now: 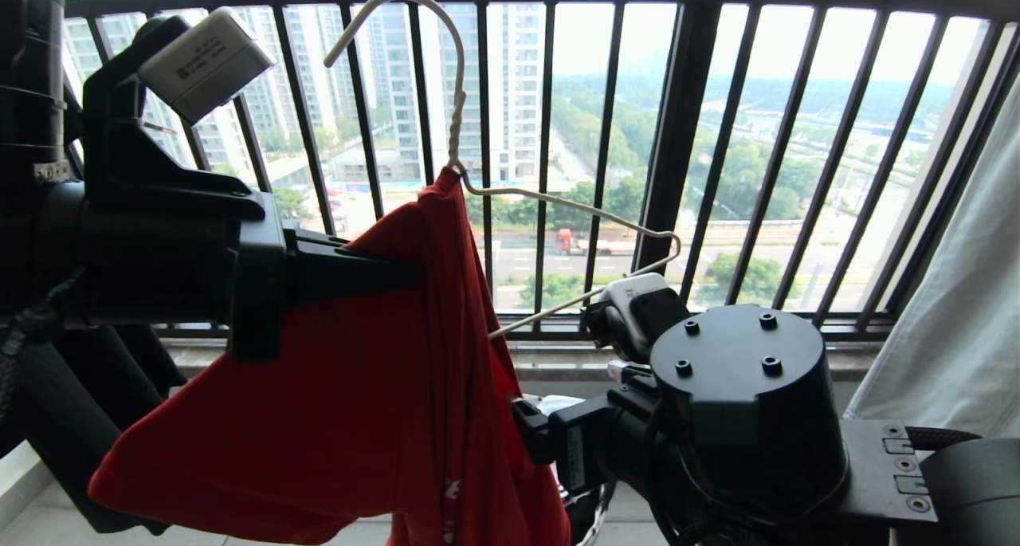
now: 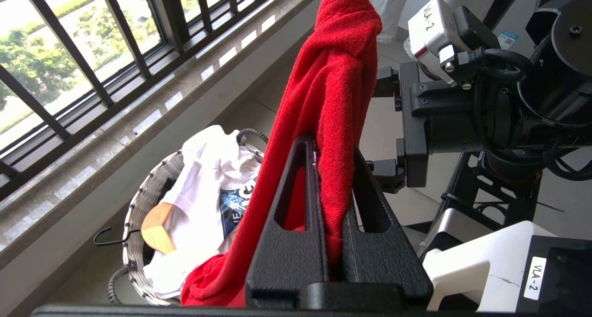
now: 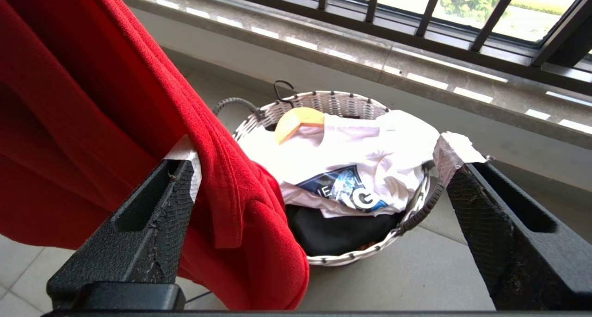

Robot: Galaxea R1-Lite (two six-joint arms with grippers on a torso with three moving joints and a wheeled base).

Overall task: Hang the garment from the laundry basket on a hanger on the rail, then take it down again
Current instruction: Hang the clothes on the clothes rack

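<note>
Head view, left gripper (image 2: 330, 155) jaws clenched on garment (image 1: 358, 402), right gripper (image 3: 319, 169) jaws released

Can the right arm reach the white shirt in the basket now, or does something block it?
Probably yes. The right end effector is open and looks down at the white shirt, lying on top in the basket. Only the red T-shirt, brushing one finger, hangs at the side.
</note>
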